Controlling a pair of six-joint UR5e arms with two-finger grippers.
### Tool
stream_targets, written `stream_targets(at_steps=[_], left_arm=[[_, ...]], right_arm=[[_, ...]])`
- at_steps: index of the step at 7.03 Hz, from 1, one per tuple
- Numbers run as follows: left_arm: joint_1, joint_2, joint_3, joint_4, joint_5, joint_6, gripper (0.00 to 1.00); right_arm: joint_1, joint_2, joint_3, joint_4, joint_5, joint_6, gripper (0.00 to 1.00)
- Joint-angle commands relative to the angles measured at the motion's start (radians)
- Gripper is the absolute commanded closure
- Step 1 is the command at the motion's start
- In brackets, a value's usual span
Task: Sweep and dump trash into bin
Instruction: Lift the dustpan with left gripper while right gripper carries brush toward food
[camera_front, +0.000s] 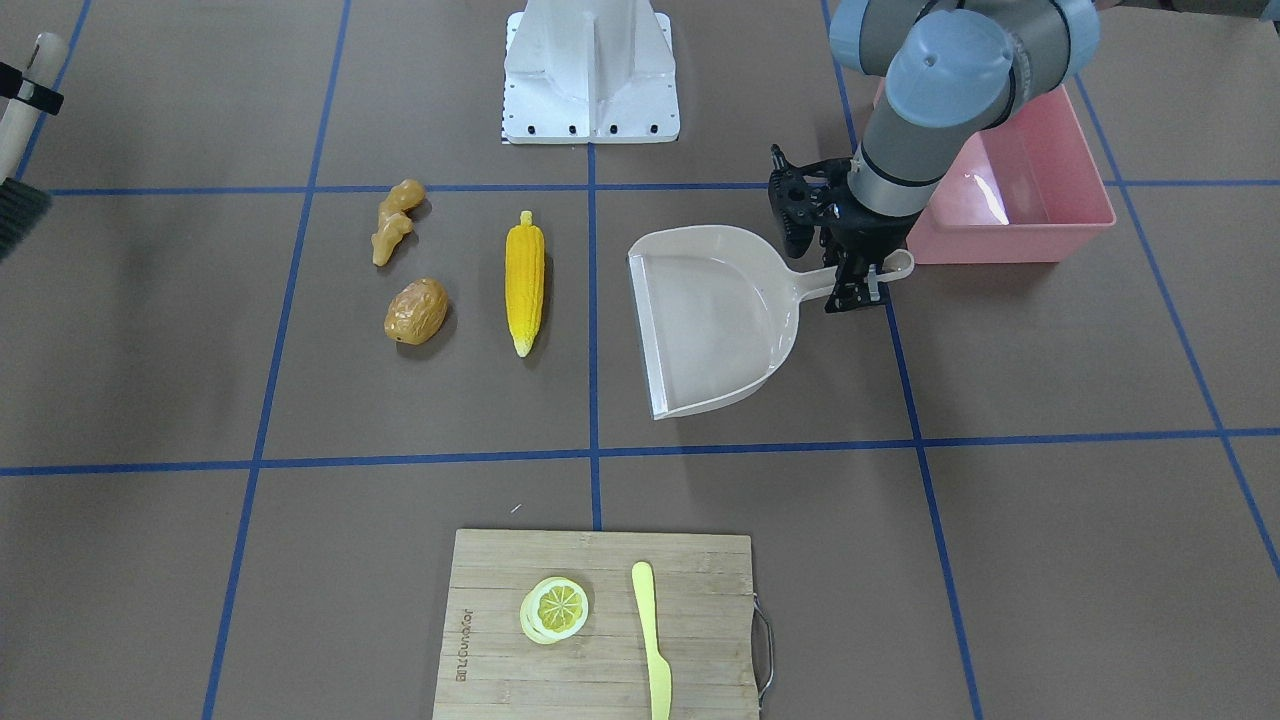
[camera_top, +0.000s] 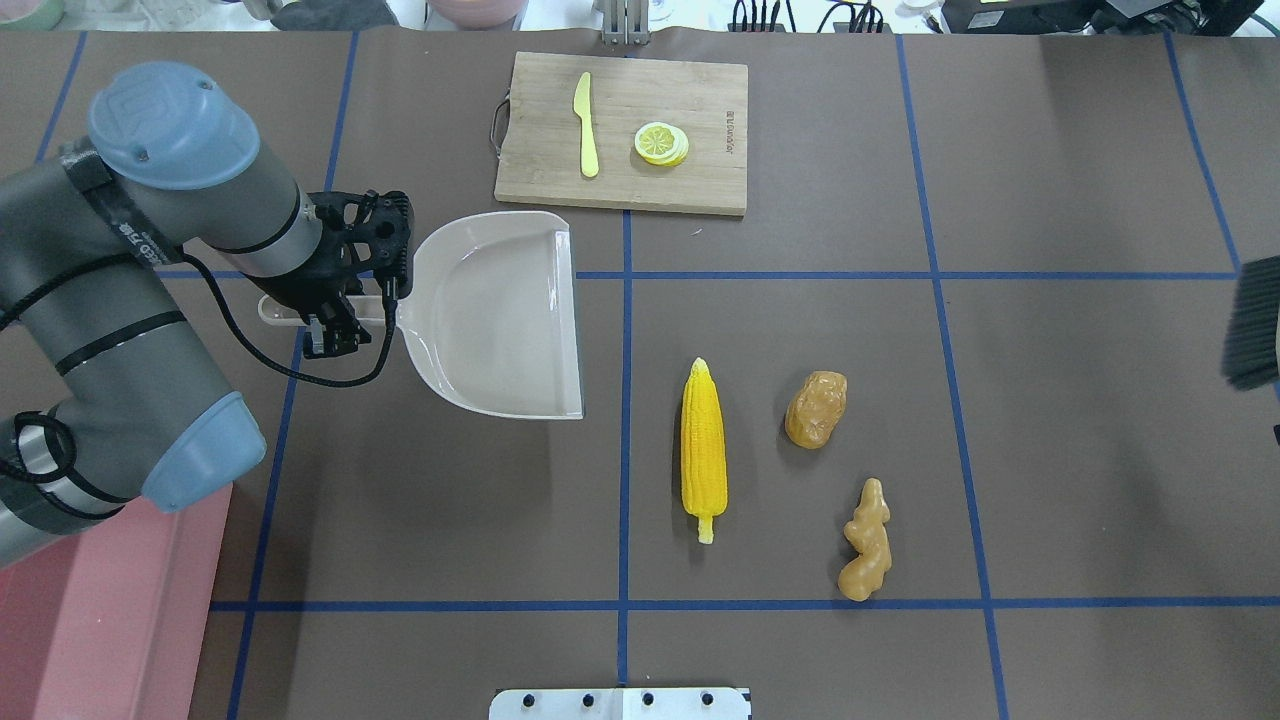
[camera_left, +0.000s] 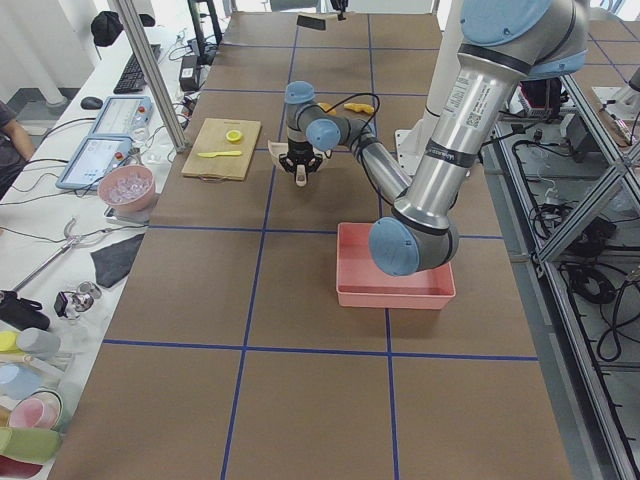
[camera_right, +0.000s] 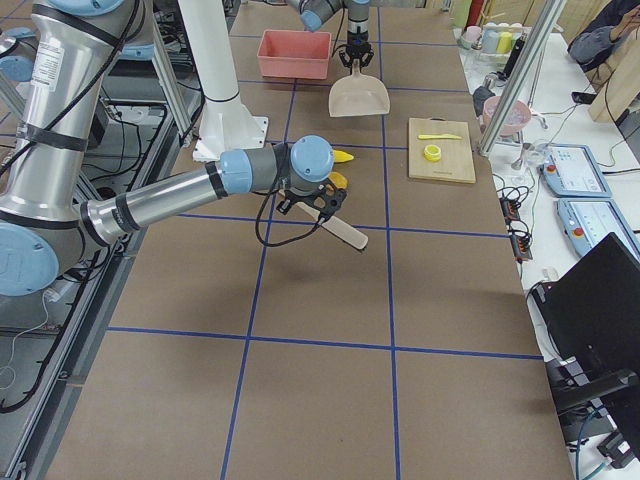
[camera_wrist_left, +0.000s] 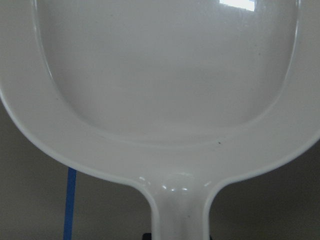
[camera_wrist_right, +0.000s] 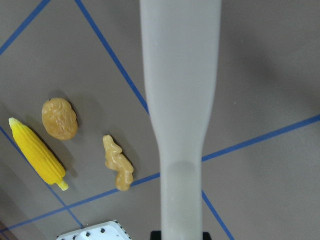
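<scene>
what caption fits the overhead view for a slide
Left pincer grips the dustpan handle; corn, potato, ginger lie unswept.

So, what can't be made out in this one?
Left hand: its tips are cut off by the left wrist view's bottom edge; overhead, the hand's own body covers them above the dustpan handle.
Right hand: seen clearly only in the exterior right view; shut on the brush handle.
Brush: cut by the frame edge overhead and front-facing.
Bin: partly behind the left arm, front-facing and overhead.
</scene>
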Motion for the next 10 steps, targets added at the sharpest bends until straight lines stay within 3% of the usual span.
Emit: stream_targets(at_steps=[1,3,4,6,8,10], left_arm=[[0.075,-0.038,0.006,0.037,-0.001,0.001,1.0],[0.13,-0.064,0.032,0.053,0.003,-0.003,1.0],[0.159,-0.067,0.047,0.054,0.058,-0.003,1.0],[0.19,-0.093,0.093,0.053,0.072,-0.006,1.0],[0.221,-0.107,0.113,0.053,0.071,-0.009,1.0],[0.221,-0.133,0.145,0.053,0.066,-0.008,1.0]], right_arm=[[-0.029,-0.069,0.086,0.005,0.022,0.004,1.0],[-0.185,-0.066,0.077,0.156,-0.009,0.004,1.0],[-0.236,-0.055,0.06,0.181,-0.039,0.003,1.0],[-0.36,0.017,-0.024,0.253,-0.064,0.004,1.0],[-0.489,0.132,-0.08,0.347,-0.154,0.192,1.0],[-0.566,0.238,-0.244,0.629,-0.188,0.515,1.0]])
